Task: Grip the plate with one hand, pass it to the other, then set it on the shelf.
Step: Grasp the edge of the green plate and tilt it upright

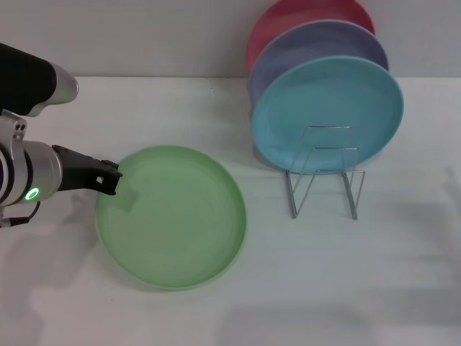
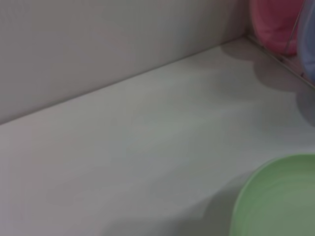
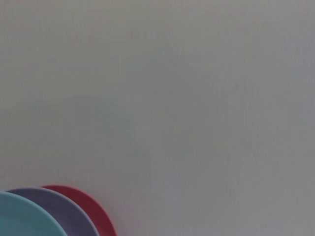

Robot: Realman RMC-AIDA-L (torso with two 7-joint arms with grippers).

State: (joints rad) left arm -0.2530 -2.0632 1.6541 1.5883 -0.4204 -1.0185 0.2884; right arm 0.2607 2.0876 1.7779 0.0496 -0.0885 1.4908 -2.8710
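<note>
The light green plate [image 1: 173,216] lies flat on the white table, left of centre in the head view. My left gripper [image 1: 112,179] reaches in from the left and sits at the plate's left rim; whether it touches the rim is unclear. In the left wrist view only an arc of the plate [image 2: 280,201] shows. The shelf [image 1: 324,173], a thin silver wire rack, stands to the right of the plate, with empty loops at its front. My right gripper is out of view.
Three plates stand upright in the rack: a turquoise plate [image 1: 328,112] in front, a lavender plate [image 1: 317,43] behind it, and a red plate [image 1: 288,18] at the back. A pale wall [image 1: 144,36] runs close behind the table.
</note>
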